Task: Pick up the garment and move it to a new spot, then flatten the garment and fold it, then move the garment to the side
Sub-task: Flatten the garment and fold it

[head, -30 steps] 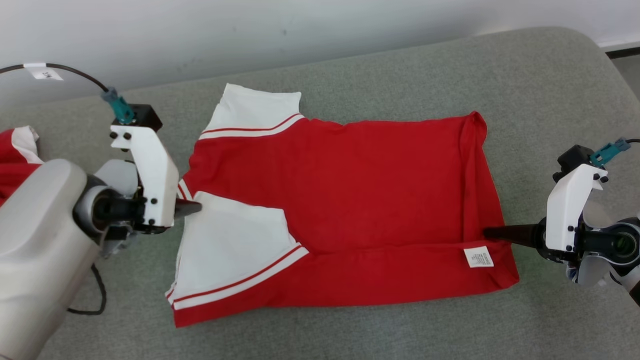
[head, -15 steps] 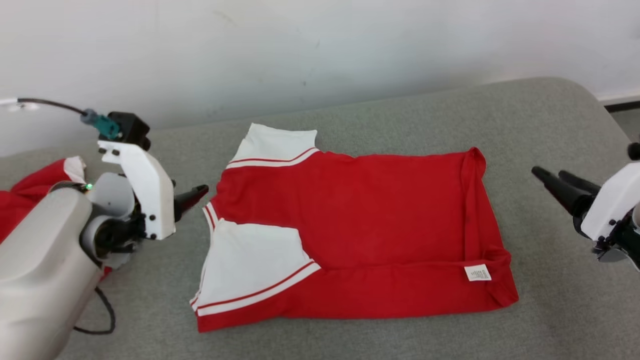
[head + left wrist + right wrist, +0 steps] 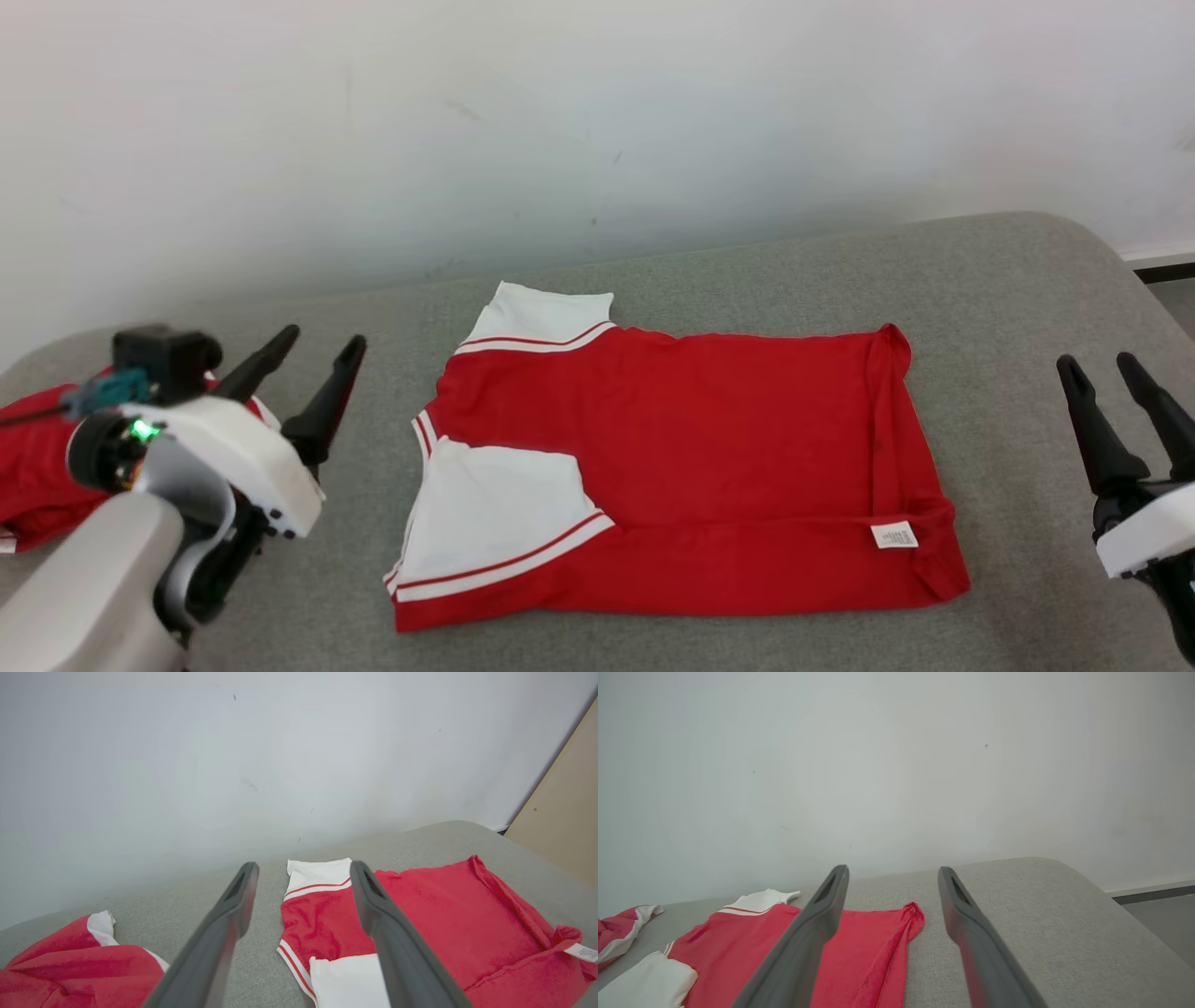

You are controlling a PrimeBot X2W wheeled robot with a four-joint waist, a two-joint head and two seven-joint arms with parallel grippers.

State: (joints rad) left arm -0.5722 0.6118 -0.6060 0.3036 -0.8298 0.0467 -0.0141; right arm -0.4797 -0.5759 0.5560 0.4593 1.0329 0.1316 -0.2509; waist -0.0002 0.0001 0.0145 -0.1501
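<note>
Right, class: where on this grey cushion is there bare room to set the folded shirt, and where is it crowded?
Widest bare patch: right end of the grey cushion, between the folded shirt and the right gripper. A thinner strip runs behind the shirt, along the wall. Left end is crowded: a second red garment lies beside the left gripper.

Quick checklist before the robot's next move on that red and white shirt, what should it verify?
1. Left gripper open and off the cloth: ok.
2. Right gripper open and off the cloth: ok.
3. Red and white shirt lying flat, near edge folded over: ok.
4. Right hem smooth: not ok, a ridge runs along it.
5. Second red garment apart from the shirt: ok.
6. Layers underneath aligned: cannot tell.
</note>
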